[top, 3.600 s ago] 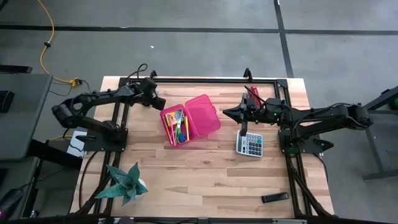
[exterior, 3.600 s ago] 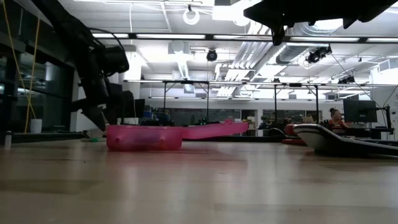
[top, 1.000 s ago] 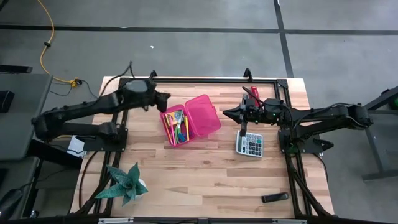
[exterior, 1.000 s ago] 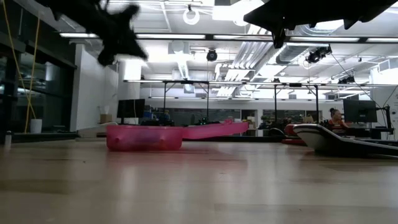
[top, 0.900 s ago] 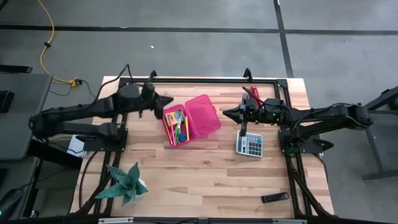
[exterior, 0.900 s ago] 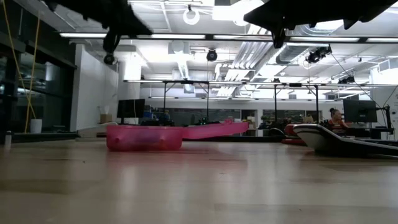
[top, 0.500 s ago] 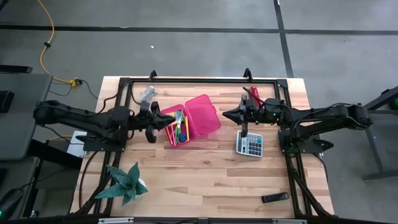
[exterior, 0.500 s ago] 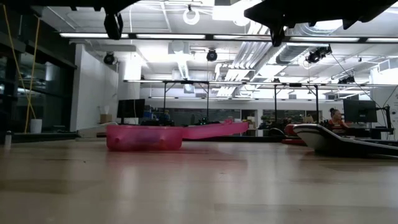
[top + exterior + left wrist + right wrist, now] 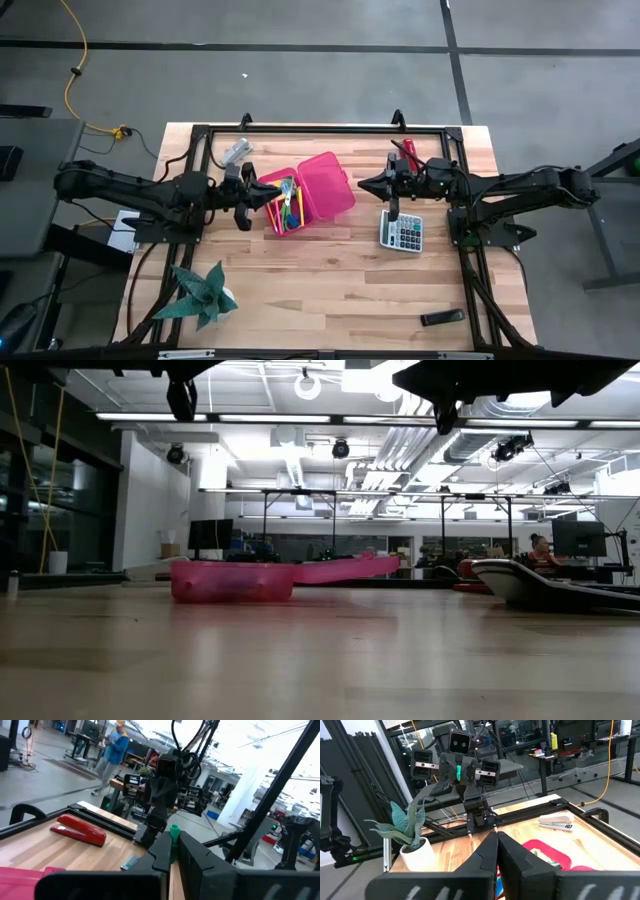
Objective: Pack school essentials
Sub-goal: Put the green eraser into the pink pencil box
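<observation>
At the table's near edge stand a spiky green plant [image 9: 200,295] and a small dark bar [image 9: 441,318]. Mid-table, a grey calculator [image 9: 402,231] lies on the pale wooden table [image 9: 330,280]. The right gripper [image 9: 392,185], fingers pressed together and empty, hangs above the calculator's far end.

The open pink case [image 9: 328,183] has its lid flat beside its tray. The school essentials [image 9: 285,203] lie packed in the tray, long axes along its length, running from far-left to near-right. The left gripper [image 9: 250,192] hangs high above the tray's left rim, nearly closed on a green-tipped piece [image 9: 174,831] whose green end pokes out past the fingertips toward the right arm. What kind of piece it is cannot be told.

A few seconds ago the left gripper was at the case's far-left corner. A second ago it was raised, and now the arm is stretched out, still raised. The right arm has not moved.

Farther back lie a silver stapler [image 9: 237,152] and a red stapler [image 9: 405,150], inside the black frame rails. Beyond is a bright workshop with ceiling lights and desks, where one person [image 9: 540,550] sits and another [image 9: 117,745] stands.
</observation>
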{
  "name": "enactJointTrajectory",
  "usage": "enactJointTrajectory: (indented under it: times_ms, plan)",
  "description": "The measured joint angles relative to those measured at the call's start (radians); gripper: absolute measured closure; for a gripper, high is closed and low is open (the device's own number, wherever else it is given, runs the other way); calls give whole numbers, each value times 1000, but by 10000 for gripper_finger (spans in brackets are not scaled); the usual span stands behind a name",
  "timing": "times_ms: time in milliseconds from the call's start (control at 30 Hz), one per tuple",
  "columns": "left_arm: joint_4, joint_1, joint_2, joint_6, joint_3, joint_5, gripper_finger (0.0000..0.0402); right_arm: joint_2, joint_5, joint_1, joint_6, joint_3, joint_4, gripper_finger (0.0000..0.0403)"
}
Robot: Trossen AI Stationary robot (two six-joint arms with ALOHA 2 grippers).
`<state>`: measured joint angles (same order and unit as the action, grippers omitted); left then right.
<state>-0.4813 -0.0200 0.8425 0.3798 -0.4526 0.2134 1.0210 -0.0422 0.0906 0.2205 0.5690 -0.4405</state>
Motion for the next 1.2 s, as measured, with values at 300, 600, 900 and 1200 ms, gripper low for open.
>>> enactJointTrajectory:
  times_ms: [300, 600, 900, 1200]
  plan:
    - [23, 0, 30, 39, 0, 42, 392, 0, 0, 0, -4, 0, -33, 403]
    - [197, -51, 311, 292, 0, 55, 392, 0, 0, 0, 7, 0, -33, 403]
    - [231, -109, 582, 353, -21, -11, 392, 0, 7, 0, 7, 0, -33, 403]
    - [234, -155, 718, 291, -105, -55, 379, 0, 7, 0, 8, 0, -27, 403]
